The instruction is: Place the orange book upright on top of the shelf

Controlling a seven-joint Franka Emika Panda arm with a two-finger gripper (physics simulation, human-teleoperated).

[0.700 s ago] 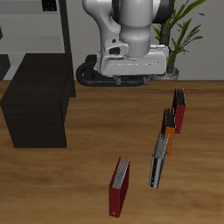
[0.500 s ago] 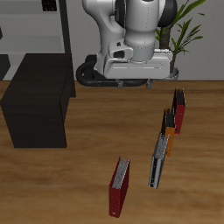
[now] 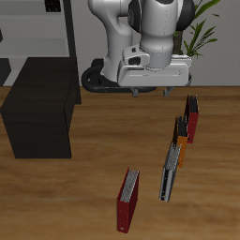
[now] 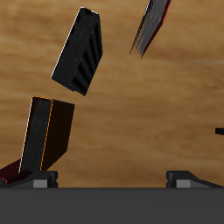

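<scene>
The tool hangs high above the wooden bench, close under the arm's white wrist, and holds nothing. Only stubby finger bases show in the wrist view — they sit far apart, so its jaws are open.

The thin orange-covered book stands on its edge well below the tool and a little nearer the bench's front edge, apart from it. It stands in a loose, staggered row: a dark red book just behind it, farther back, and a grey-black book just ahead. In the wrist view the orange book shows a bright orange spine edge over a dark face, the grey-black book beyond it.

The step in hand, as I judge it, is the approach. To do it well, centre the tool over the orange spine first, turn the fingers to straddle the book's thin width, and descend straight — the neighbours are still near, so a slanted entry could knock one over.

The low matte black box shelf sits well off to the tool's side, its top bare.
</scene>
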